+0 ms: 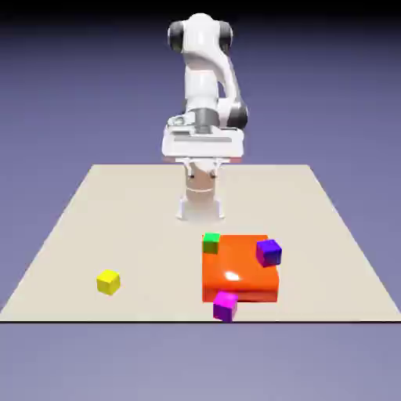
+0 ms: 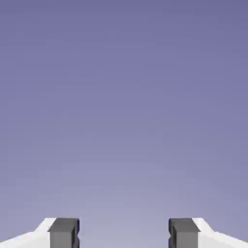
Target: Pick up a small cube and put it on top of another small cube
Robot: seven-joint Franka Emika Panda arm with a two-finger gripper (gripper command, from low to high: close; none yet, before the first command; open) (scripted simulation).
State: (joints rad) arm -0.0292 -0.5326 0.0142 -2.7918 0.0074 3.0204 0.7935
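Beige table: yellow cube near left; 3 others, green, blue, magenta, crowd orange block, right. Tool released, fingers apart.

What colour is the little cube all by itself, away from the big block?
The cube is bright yellow; the exterior view shows it best.

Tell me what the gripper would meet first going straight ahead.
Likely nothing: the hand view shows only blue-violet backdrop beyond the gripper's open fingers, though the plain backdrop gives no depth to judge by.
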